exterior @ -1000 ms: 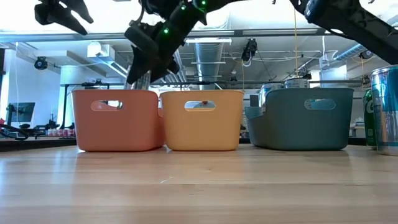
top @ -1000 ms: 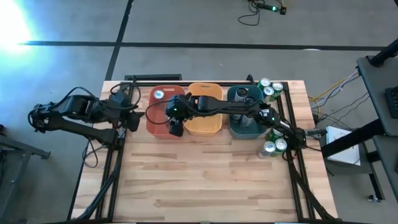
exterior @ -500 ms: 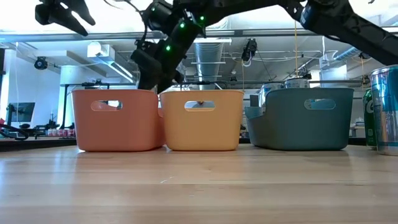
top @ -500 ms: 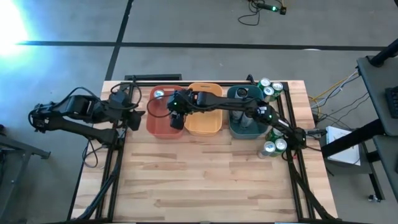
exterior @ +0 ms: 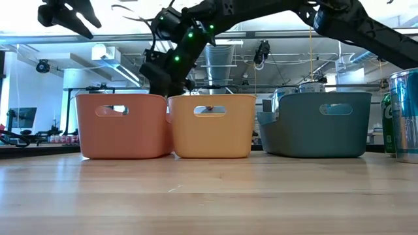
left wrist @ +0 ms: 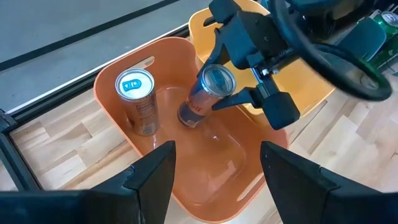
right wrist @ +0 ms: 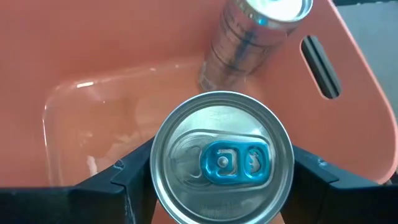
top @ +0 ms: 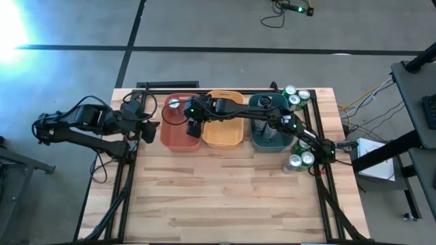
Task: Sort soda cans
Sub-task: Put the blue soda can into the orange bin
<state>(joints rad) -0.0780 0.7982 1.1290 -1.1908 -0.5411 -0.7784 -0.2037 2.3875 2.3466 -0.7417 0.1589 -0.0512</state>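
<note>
Soda cans (top: 297,97) mostly wait unsorted; right gripper (left wrist: 233,93) grips one can (left wrist: 205,96) inside red bin (left wrist: 121,71), beside another (left wrist: 137,102).

Red bin (left wrist: 118,118): sits on the wooden worktop (left wrist: 50,149). Contents: one silver can (left wrist: 138,99) with a blue tab, upright near the far wall; one blue-and-silver can (left wrist: 205,93), tilted, its base at the bin floor. Right end effector (left wrist: 239,74): fingers closed on the tilted can's upper part. Orange bin (left wrist: 205,25): just beside the red one. Left end effector (left wrist: 214,180): own fingers spread, holding nothing.
</note>
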